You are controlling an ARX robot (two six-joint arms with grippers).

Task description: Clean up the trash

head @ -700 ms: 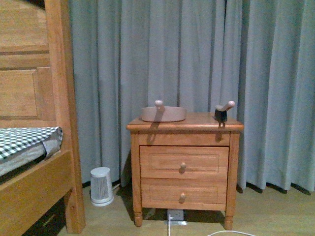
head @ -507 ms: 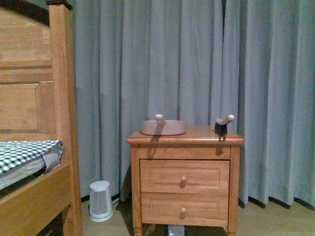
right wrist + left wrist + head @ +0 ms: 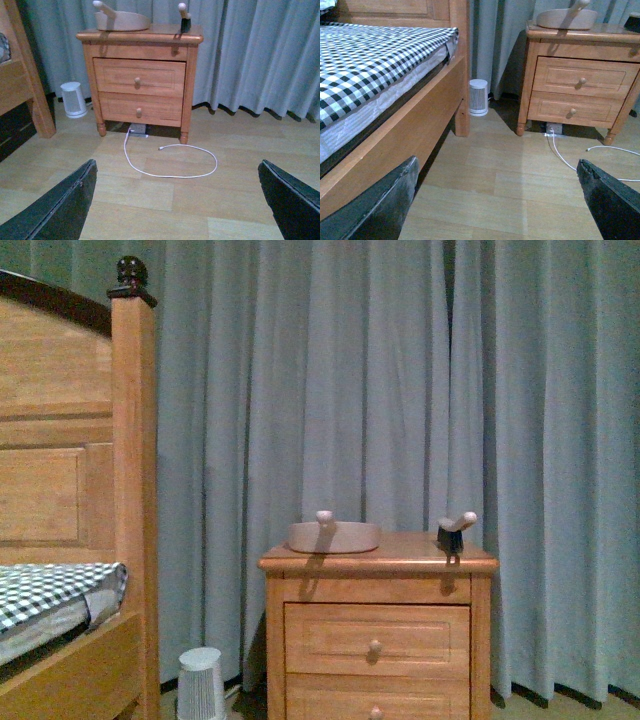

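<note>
No trash shows in any view, so the cleanup looks not yet begun. The dustpan (image 3: 334, 536) and brush (image 3: 452, 533) sit on the nightstand (image 3: 378, 562), lower centre of the front view. The left gripper (image 3: 497, 162) and right gripper (image 3: 177, 164) are spread wide, holding nothing.

You are working in a home bedroom. Evidence: a wooden bed frame (image 3: 135, 490) with checked bedding (image 3: 370, 55). A two-drawer wooden nightstand (image 3: 378, 640) stands near it, with full-length grey-blue curtains (image 3: 300, 390) behind. The flooring (image 3: 200, 210) is light wood plank. A small white floor appliance (image 3: 201, 682) sits between bed and nightstand, and a white cable (image 3: 170, 176) trails on the floor.
</note>
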